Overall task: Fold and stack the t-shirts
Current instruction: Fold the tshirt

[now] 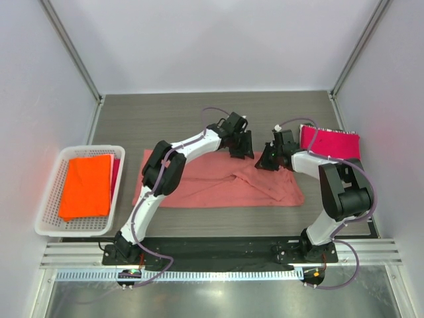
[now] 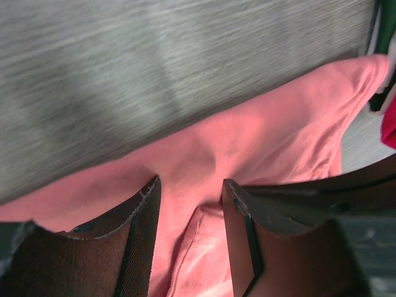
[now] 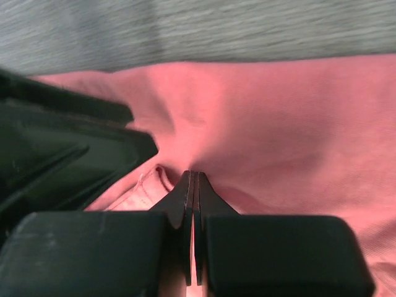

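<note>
The salmon-pink t-shirt (image 1: pixel 218 187) lies spread across the middle of the table. My left gripper (image 1: pixel 240 148) is at its far edge. It is open, and its fingers (image 2: pixel 143 213) straddle a raised fold of the pink cloth (image 2: pixel 260 142). My right gripper (image 1: pixel 267 159) is just to the right, shut on a pinch of the same shirt (image 3: pixel 278 117) at its far edge. A folded magenta t-shirt (image 1: pixel 330 142) lies at the back right. The bright orange t-shirt (image 1: pixel 86 185) lies folded in the basket.
The white lattice basket (image 1: pixel 50 228) stands at the left edge of the table, with a strip of red cloth showing under the orange shirt. Bare grey table (image 1: pixel 165 119) lies beyond the pink shirt. The two grippers are close together.
</note>
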